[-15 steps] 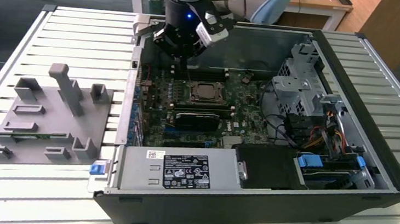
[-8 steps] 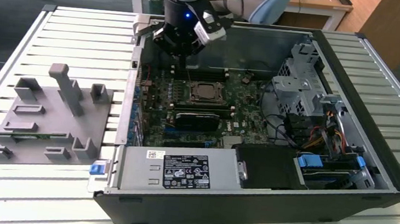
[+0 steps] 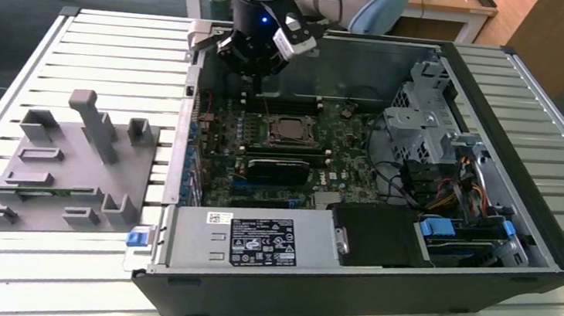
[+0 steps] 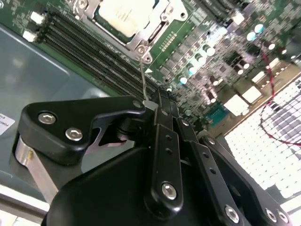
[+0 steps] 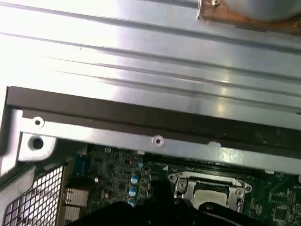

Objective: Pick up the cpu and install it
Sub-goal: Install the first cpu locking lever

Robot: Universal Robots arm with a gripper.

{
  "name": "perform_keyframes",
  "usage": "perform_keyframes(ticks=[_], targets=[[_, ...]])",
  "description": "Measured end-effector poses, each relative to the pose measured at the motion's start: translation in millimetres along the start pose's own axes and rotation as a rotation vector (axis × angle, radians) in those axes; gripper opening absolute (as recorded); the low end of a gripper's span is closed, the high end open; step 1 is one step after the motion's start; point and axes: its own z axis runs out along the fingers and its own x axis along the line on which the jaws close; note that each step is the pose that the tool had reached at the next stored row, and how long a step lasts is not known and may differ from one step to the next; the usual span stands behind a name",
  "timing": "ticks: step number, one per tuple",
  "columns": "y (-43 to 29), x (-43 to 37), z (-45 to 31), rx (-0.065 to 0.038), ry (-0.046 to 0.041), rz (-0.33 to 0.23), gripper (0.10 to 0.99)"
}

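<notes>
Currently my jaws (image 3: 255, 85) hang over the far edge of the motherboard (image 3: 293, 155), inside the open computer case (image 3: 481, 247), just beyond the memory slots (image 3: 277, 103). In the second wrist view the black finger links (image 4: 164, 136) lie pressed together: the jaws are drawn narrow and hold nothing.

The cpu (image 3: 287, 130) sits in its socket (image 3: 287, 132) near the middle of the board, a flat square with a silvery-grey metal top. In the second wrist view the same chip (image 4: 127, 14) shows a pale, smooth lid inside a bright stamped-steel frame (image 4: 160, 23) with screws at its corners; a thin wire lever (image 4: 143, 80) runs from the frame corner towards my fingers. In the first wrist view the framed socket (image 5: 211, 188) lies just inside the case's sheet-metal wall (image 5: 141, 141).

The board is green, densely set with small cylindrical capacitors (image 4: 207, 49) and long, dark parallel memory slots. A black expansion card (image 3: 279, 165) stands just beside the socket on the near side. The case walls are thin folded steel; the drive cage (image 3: 420, 121) takes the exterior view's right, and the power supply (image 3: 253, 241) closes the near side. Open room lies directly above the socket.

The desk (image 3: 116, 49) is ribbed pale metal. A grey plastic tray (image 3: 63, 176) with upright posts rests on it, beside the case on the exterior view's left.
</notes>
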Motion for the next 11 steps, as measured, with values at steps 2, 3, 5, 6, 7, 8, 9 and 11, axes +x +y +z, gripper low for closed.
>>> perform_keyframes(ticks=[2,3,5,6,7,8,9,11], targets=[[-0.2,-1.8,0.2,0.000,-0.0001,0.002,0.106],[-0.4,-2.8,0.2,0.000,-0.0001,0.004,0.106],[-0.7,-5.0,0.2,0.000,-0.0002,0.008,0.106],[-0.8,-5.6,0.2,0.000,-0.0001,0.009,0.106],[-0.9,-6.5,0.2,0.000,-0.0002,0.010,0.106],[-1.0,-7.2,0.2,0.000,-0.0001,0.011,0.106],[-1.0,-7.8,0.2,0.000,-0.0002,0.011,0.106],[-1.3,-9.6,0.4,0.000,-0.0004,0.011,0.106]])
